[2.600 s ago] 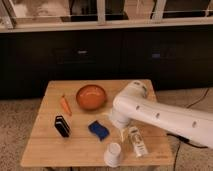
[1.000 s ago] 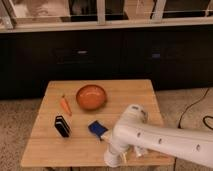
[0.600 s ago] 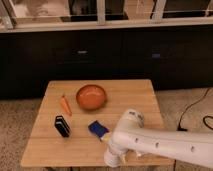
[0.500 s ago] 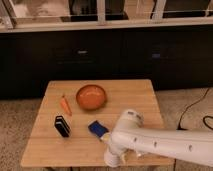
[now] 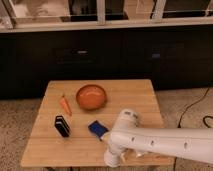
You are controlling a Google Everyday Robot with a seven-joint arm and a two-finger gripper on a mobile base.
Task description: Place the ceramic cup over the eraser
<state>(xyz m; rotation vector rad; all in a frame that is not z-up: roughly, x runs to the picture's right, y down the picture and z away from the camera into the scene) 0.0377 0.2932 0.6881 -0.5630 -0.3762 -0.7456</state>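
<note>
The ceramic cup (image 5: 110, 158) is small and white and stands at the table's front edge, mostly covered by my arm. My gripper (image 5: 116, 150) is at the end of the white arm that comes in from the right, right at the cup; the arm hides how it meets the cup. A black block with a pale edge (image 5: 62, 126), likely the eraser, stands upright on the left of the table, well apart from the cup. A blue pad (image 5: 98, 129) lies just left of my wrist.
An orange bowl (image 5: 91, 96) sits at the table's middle back, with a carrot (image 5: 65, 104) to its left. The wooden table (image 5: 135, 95) stands before dark cabinets. A cable lies on the floor at the right.
My arm has swung from the table's right side toward the front edge and come down onto the cup. It now covers the white tube that stood beside the cup.
</note>
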